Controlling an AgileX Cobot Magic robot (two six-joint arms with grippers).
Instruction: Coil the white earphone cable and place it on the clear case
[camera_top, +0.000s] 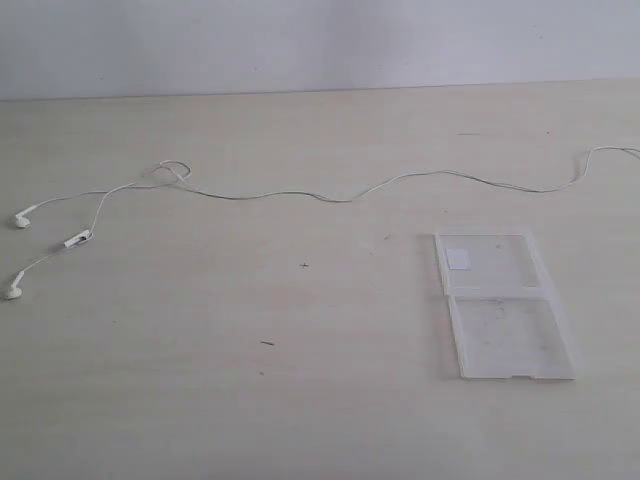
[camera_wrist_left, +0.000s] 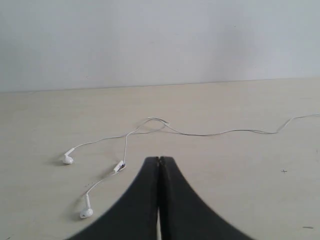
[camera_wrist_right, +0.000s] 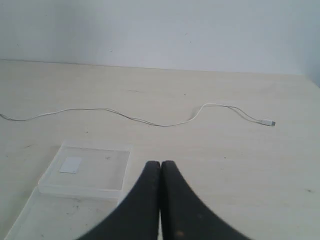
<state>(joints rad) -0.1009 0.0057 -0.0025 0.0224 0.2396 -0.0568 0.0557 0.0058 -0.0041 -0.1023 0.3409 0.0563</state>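
The white earphone cable lies stretched across the far part of the table, from two earbuds and an inline remote at the left to the right edge. Its plug end shows in the right wrist view. The clear case lies open and flat at the right, a white sticker on its far half. Neither gripper shows in the exterior view. My left gripper is shut and empty, held well above the table. My right gripper is shut and empty, also well above the table.
The table is a pale wooden top with a few small dark specks. A plain light wall runs along its far edge.
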